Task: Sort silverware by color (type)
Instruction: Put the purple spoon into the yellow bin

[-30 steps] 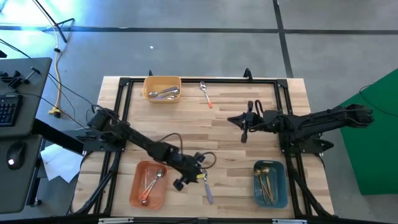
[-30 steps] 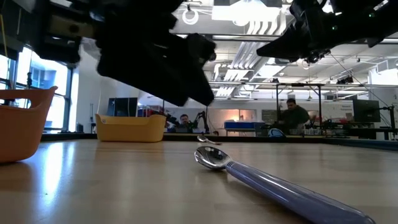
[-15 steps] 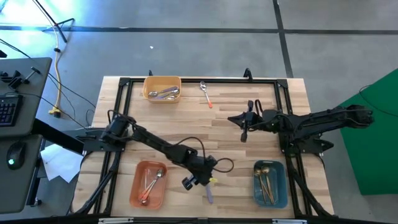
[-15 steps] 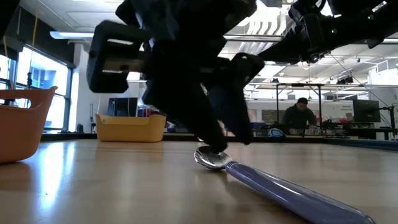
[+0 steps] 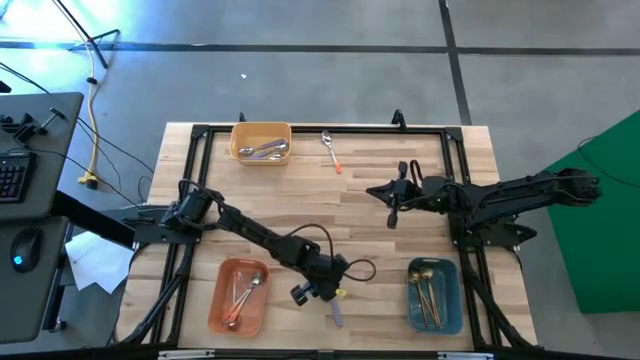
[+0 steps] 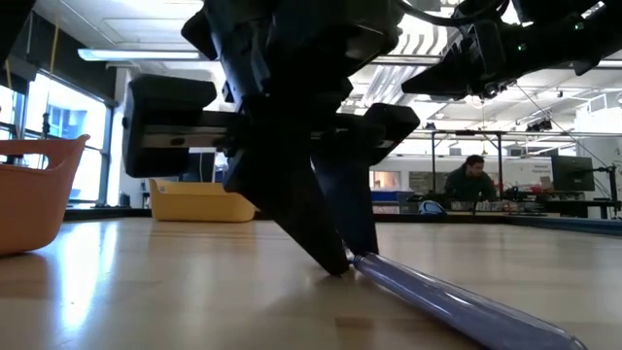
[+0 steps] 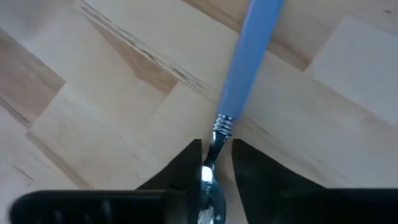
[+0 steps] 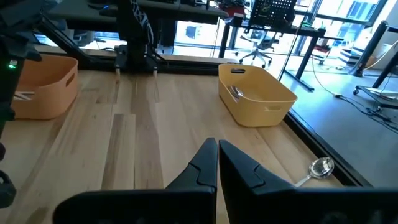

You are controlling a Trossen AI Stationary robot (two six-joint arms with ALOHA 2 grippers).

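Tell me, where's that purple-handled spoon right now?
In the high view, the lavender-handled spoon lies at the table's near edge, between the orange bin and the blue bin, under the left pincer.

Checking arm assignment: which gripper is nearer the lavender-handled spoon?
Left gripper: its fingers straddle the lavender-handled spoon at the neck. Right gripper hovers far away, mid-table.

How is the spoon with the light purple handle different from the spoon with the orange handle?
The lavender-handled spoon has a pale bluish-purple handle; the orange-handled spoon has an orange one. The lavender one has the left gripper down at its neck; the orange one lies alone beside the yellow plastic bin, across the table. Both have silver bowls and lie flat on the wooden table, outside any bin.
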